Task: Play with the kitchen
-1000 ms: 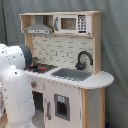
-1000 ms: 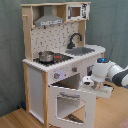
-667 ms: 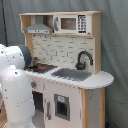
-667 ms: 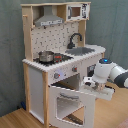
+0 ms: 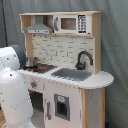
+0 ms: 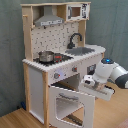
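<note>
The kitchen point(image 5: 65, 60) point(image 6: 55, 55) is a tall white and light-wood toy with a grey hood point(image 6: 47, 20), a black faucet point(image 6: 74, 39), a grey sink point(image 6: 82, 50) and a small pot point(image 6: 46, 56) on the stovetop. In the second exterior view the windowed oven door point(image 6: 70, 102) hangs open from its left edge. My gripper point(image 6: 95, 86) is at the door's upper right edge, touching or just above it. In the first exterior view only the white arm body point(image 5: 12, 90) shows, at the left in front of the stove side; the gripper is hidden there.
A grey curtain point(image 6: 112, 25) hangs behind the kitchen. The floor point(image 6: 15, 117) is light wood. A microwave panel point(image 5: 72, 23) sits on the top shelf. The rounded counter end point(image 5: 100, 79) juts out beyond the sink.
In the second exterior view the arm has shifted slightly to the right and the oven door stands a little further open. The first exterior view shows the arm shifted slightly to the left.
</note>
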`<state>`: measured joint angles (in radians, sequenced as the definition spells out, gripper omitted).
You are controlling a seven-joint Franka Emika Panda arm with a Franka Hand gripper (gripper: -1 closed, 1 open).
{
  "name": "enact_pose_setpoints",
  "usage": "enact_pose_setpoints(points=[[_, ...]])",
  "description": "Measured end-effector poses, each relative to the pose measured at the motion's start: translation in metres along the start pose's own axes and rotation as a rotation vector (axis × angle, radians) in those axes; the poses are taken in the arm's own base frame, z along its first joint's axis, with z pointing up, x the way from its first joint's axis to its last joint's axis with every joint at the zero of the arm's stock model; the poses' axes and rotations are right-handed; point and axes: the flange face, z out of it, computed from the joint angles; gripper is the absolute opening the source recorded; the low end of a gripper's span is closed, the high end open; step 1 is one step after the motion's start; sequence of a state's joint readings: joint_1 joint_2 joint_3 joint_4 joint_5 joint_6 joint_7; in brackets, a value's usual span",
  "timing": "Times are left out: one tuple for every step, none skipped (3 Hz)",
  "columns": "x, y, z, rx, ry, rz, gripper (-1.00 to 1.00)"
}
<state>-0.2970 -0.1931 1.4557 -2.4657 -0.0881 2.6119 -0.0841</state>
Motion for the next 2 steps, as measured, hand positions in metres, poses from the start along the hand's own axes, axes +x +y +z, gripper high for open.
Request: enact_pose_setpoints(points=[[0.0,0.002,-0.001,-0.007,0.001,0.005,1.0],[0.005,0.015,-0.01,-0.051,0.001,0.03,1.0]])
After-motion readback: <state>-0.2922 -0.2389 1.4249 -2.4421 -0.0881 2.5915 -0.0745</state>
